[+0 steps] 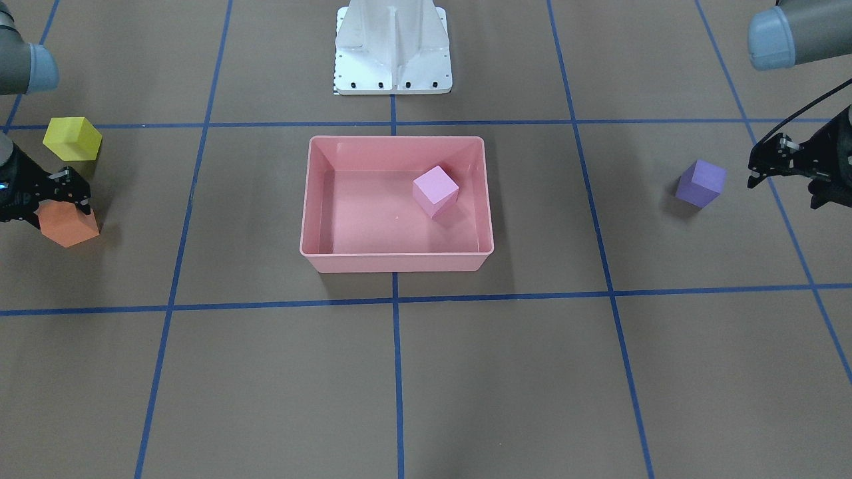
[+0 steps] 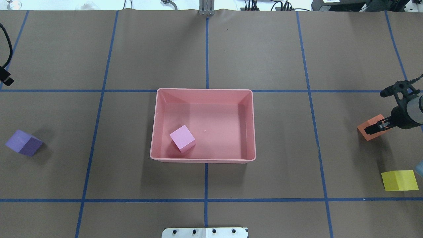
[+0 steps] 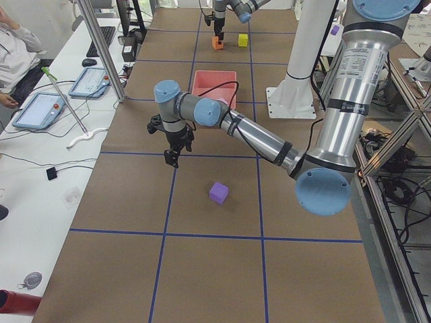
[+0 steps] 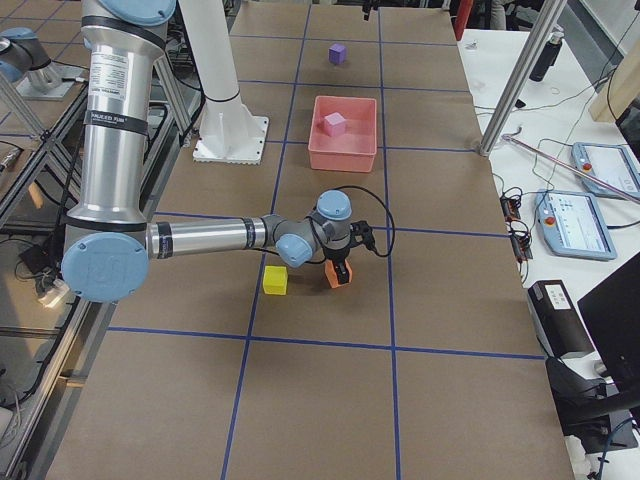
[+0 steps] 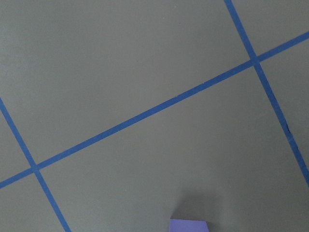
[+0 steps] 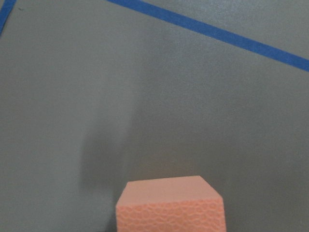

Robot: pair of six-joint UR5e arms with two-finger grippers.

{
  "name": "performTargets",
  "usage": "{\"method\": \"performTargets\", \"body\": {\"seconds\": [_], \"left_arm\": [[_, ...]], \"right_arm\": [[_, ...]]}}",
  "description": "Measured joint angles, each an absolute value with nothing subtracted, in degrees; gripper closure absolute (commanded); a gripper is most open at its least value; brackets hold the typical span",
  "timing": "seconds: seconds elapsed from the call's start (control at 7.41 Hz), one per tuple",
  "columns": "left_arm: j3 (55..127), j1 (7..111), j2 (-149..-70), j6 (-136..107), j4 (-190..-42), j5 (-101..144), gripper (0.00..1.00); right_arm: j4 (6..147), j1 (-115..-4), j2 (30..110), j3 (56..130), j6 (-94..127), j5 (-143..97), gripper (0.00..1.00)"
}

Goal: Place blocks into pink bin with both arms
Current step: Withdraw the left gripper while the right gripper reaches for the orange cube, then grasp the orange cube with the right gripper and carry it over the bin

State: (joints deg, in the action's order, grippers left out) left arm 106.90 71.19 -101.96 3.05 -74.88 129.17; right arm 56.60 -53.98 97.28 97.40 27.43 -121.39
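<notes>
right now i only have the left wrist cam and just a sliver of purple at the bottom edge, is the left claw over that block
observer: no, the left claw hangs off to one side of the purple block, not touching it.
operator: anything in the bin yet
observer: one, the light pink block lies inside the pink bin.
operator: and the right arm
observer: the right claw is down at the orange block; whether it has gripped it, I cannot tell.
</notes>
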Motion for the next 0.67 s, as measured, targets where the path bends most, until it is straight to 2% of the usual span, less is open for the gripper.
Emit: {"method": "performTargets", "body": {"seconds": [0.27,0.67], "left_arm": [[106.91,71.12,-101.88,2.73,-74.88,129.20,0.00],[106.59,70.96,-98.49,2.21,-78.45,129.26,0.00]], "right_arm": [[60.24,-53.84,93.84,97.87,27.82,-121.61,1.00],[79.20,-54.18,82.67,104.56,32.73,-121.96,1.00]]}}
